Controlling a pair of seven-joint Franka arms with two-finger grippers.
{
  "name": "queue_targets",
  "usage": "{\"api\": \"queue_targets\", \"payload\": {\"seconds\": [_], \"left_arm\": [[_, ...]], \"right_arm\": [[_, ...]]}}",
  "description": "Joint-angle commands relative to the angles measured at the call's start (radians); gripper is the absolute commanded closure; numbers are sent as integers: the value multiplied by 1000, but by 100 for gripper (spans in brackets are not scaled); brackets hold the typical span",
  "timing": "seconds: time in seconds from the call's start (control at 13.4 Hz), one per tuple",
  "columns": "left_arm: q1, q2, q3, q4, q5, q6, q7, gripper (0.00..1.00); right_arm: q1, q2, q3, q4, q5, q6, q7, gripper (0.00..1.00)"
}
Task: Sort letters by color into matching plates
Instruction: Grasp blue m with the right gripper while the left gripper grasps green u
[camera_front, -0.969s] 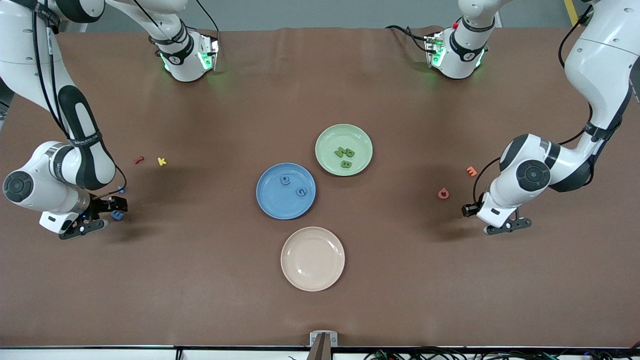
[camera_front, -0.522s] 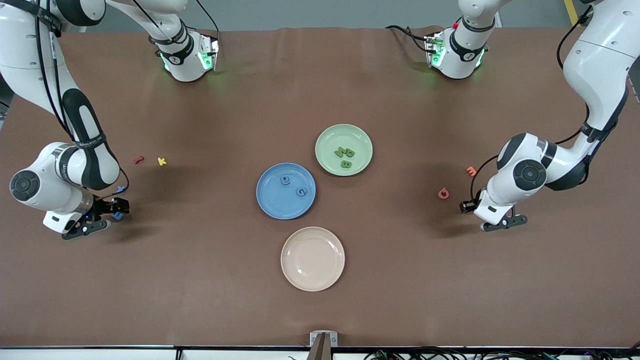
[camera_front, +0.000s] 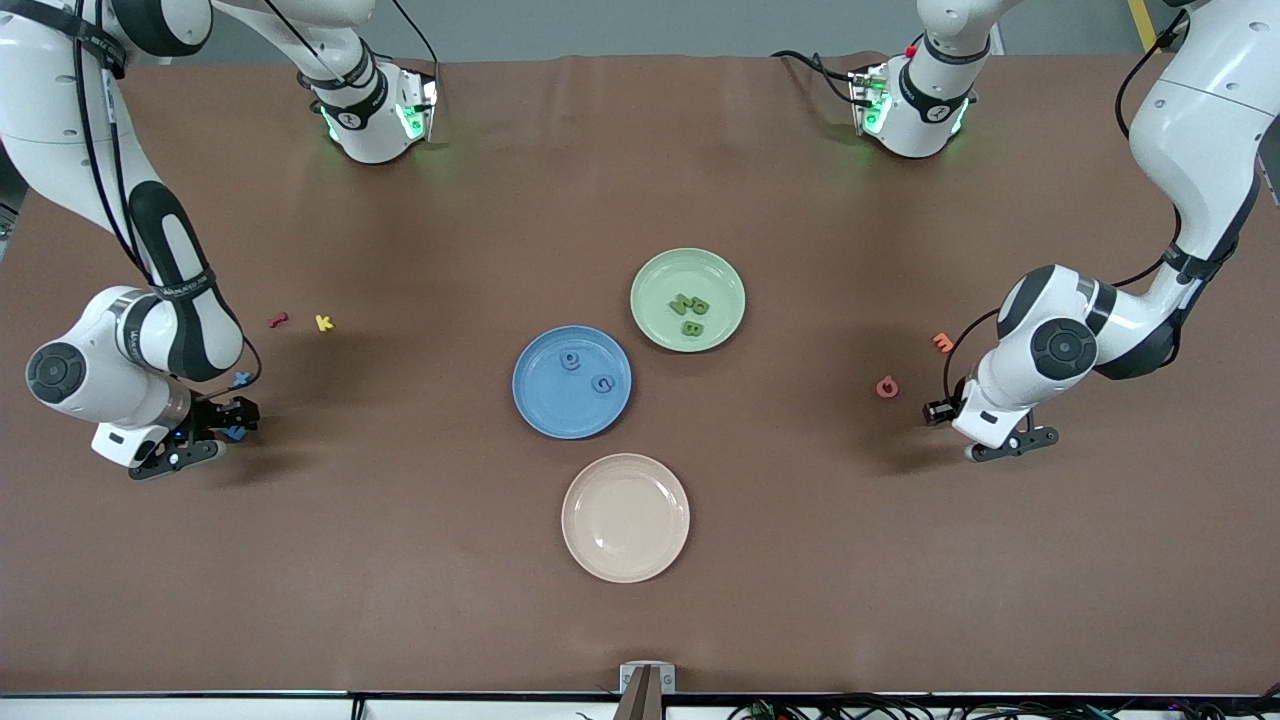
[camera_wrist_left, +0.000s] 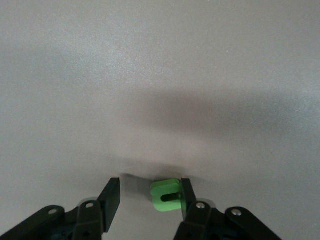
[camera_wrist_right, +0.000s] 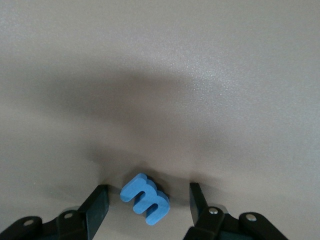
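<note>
Closing: your right gripper (camera_wrist_right: 145, 200), jaws apart around blue letter (camera_wrist_right: 145, 197) — center it.
Left gripper (camera_wrist_left: 147, 197): apart, green letter (camera_wrist_left: 165, 195) probably touching one finger at 3 o'clock.

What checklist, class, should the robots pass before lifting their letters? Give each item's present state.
1. Blue letter sits between the right gripper fingers: ok.
2. Right fingers touch that letter on both sides: not ok, gaps show.
3. Green letter sits between the left gripper fingers: ok, against one finger, a gap at the other.
4. Blue plate has bare room beside its two letters: ok.
5. Green plate has bare room beside its letters: ok.
6. Second blue letter by the right gripper stays out of the grasp: ok.
</note>
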Motion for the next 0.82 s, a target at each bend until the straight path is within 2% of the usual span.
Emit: {"api": "queue_targets", "payload": {"seconds": [0.0, 0.37, 0.75], "left_arm": [[8, -3, -9, -8, 6, 17, -19, 43], [-1, 3, -9, -7, 6, 17, -21, 44], [-1, 23, -8, -5, 6, 26, -21, 48]], "right_arm": [[-20, 1, 14, -4, -8, 9, -15, 42], [-20, 1, 16, -1, -8, 9, -16, 68], [-12, -1, 16, 11, -8, -1, -19, 77]]}}
